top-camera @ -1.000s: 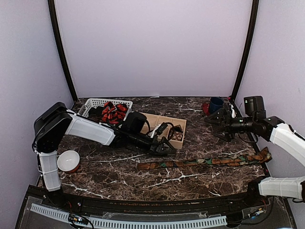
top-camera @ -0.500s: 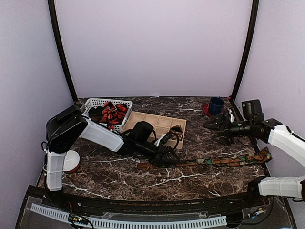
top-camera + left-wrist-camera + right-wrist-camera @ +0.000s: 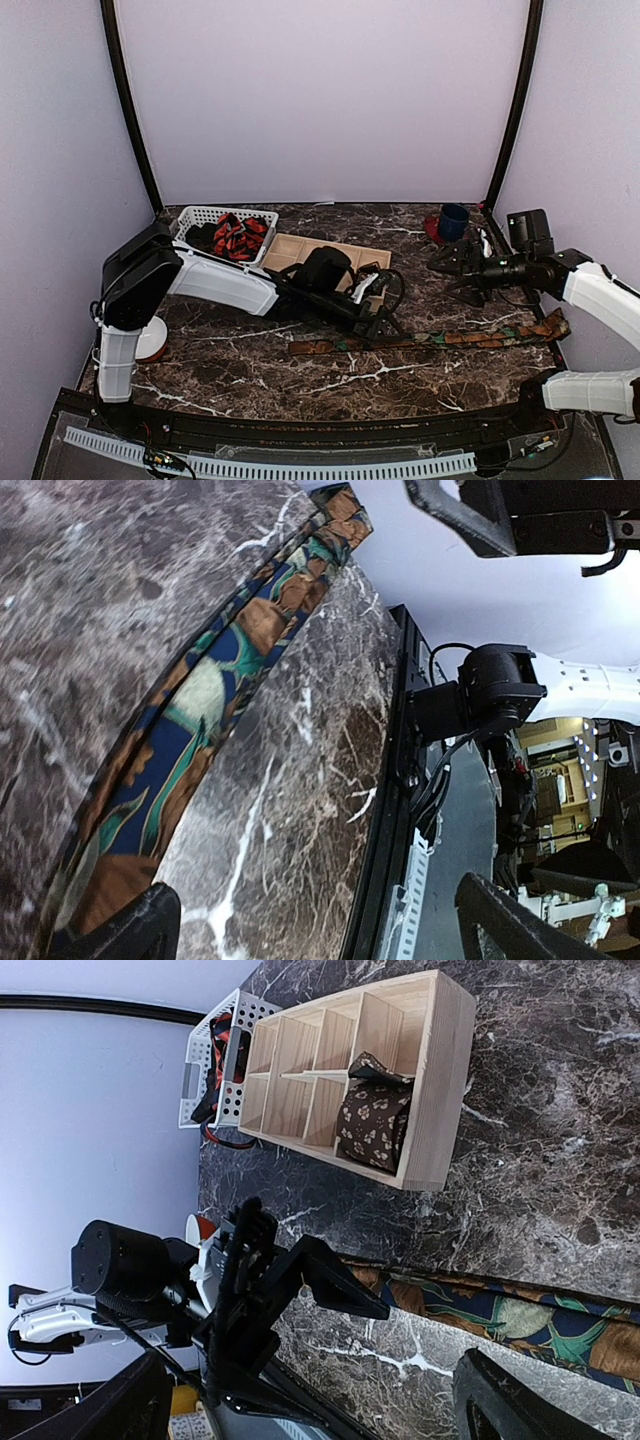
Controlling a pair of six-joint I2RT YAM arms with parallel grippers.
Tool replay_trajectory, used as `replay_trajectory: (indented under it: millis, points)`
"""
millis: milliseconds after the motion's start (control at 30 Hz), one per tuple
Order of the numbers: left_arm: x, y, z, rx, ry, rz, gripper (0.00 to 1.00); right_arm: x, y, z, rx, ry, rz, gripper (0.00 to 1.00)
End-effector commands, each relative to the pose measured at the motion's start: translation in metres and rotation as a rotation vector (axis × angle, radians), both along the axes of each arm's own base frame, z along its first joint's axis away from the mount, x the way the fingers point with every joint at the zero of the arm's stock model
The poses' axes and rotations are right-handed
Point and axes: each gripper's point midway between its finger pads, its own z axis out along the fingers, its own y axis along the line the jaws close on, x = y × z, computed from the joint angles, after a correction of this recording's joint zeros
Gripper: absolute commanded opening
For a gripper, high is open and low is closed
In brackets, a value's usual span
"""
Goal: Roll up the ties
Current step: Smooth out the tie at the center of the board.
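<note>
A long brown-orange tie with green and blue patches [image 3: 440, 339] lies flat across the near right of the marble table [image 3: 250, 375]. It also shows in the left wrist view as the tie [image 3: 215, 700] and in the right wrist view as the tie [image 3: 520, 1315]. My left gripper [image 3: 386, 327] hangs open just above the tie's left part, nothing between its fingers [image 3: 125, 930]. My right gripper [image 3: 448, 270] is open in the air behind the tie's right half. A rolled brown dotted tie [image 3: 370, 1120] sits in the wooden box [image 3: 440, 1080]. Red-and-black ties [image 3: 238, 235] fill the white basket [image 3: 195, 215].
A blue cup [image 3: 453, 219] stands at the back right. A white and red bowl [image 3: 152, 342] sits near the left arm's base. The wooden box [image 3: 290, 250] is partly hidden behind the left arm. A white cable track runs along the table's near edge [image 3: 300, 425].
My left arm has stretched to the right and nearer, from over the wooden box to above the flat tie. The right gripper has shifted only slightly.
</note>
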Motion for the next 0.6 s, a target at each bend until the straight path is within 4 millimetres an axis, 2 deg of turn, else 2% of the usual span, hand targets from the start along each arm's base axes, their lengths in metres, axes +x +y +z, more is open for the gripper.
replay_trajectory:
  millis: [0,167,233,300,367,467,567]
  points:
    - [0.004,-0.013,-0.009,0.006,-0.017,-0.018,0.99,-0.002,-0.002,0.004,-0.001,-0.026,0.003,0.98]
    - [0.006,-0.009,-0.048,0.083,0.027,0.018,0.99,-0.004,-0.003,0.002,-0.006,-0.020,0.002,0.98]
    - [0.006,-0.005,-0.058,0.111,0.040,0.035,0.99,-0.005,-0.003,-0.001,-0.004,-0.013,0.000,0.98]
    - [0.005,-0.002,-0.060,0.121,0.038,0.030,0.99,-0.006,-0.002,-0.005,0.003,0.001,0.001,0.98]
    - [0.005,-0.002,-0.048,0.105,0.010,0.024,0.99,-0.007,0.001,-0.008,0.024,0.014,0.014,0.98]
    - [0.009,-0.001,-0.005,0.058,-0.082,0.030,0.99,-0.007,0.005,-0.013,0.069,0.032,0.020,0.98]
    - [0.016,0.012,0.036,0.041,-0.198,0.069,0.99,-0.007,0.014,-0.016,0.127,0.049,0.039,0.98]
